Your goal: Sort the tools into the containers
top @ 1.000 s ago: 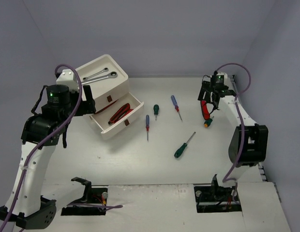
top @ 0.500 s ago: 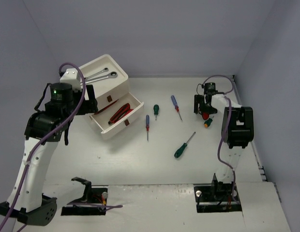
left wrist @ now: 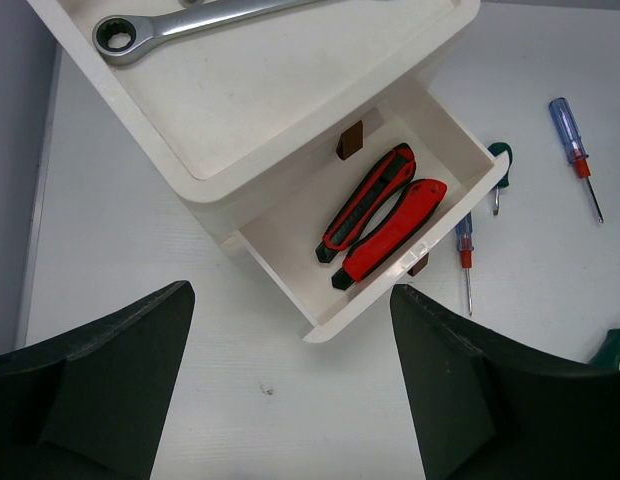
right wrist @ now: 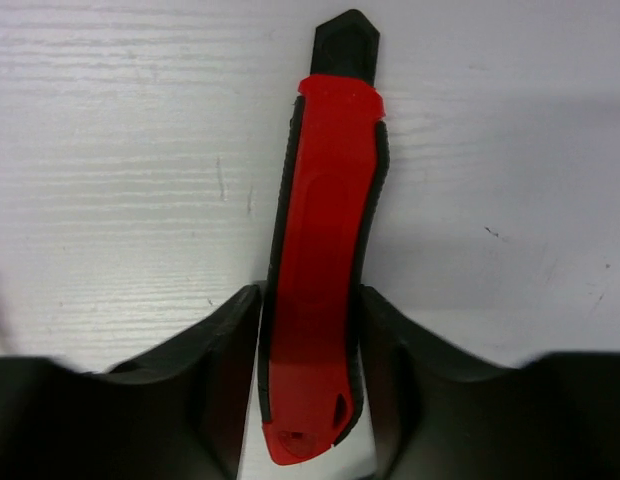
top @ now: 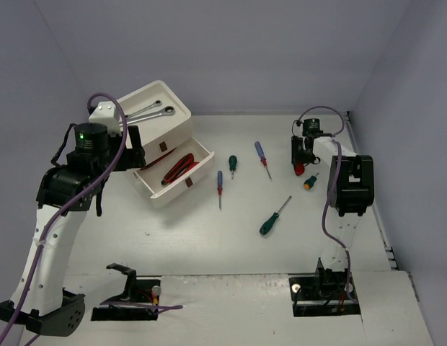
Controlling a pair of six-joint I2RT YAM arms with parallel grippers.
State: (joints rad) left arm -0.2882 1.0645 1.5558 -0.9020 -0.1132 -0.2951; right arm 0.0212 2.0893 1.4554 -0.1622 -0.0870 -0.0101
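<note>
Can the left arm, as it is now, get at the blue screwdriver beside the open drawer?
Probably yes. The left gripper hangs open above the drawer, and the blue screwdriver lies bare on the table just beside the drawer front, nothing over it. That front, so close, may crowd one finger.

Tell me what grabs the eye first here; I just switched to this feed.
The right gripper at far right, fingers against both sides of a red cutter lying flat. Next, the white drawer box at far left: its open drawer holds two more red cutters, with wrenches on its top tray. Several screwdrivers lie loose between.
</note>
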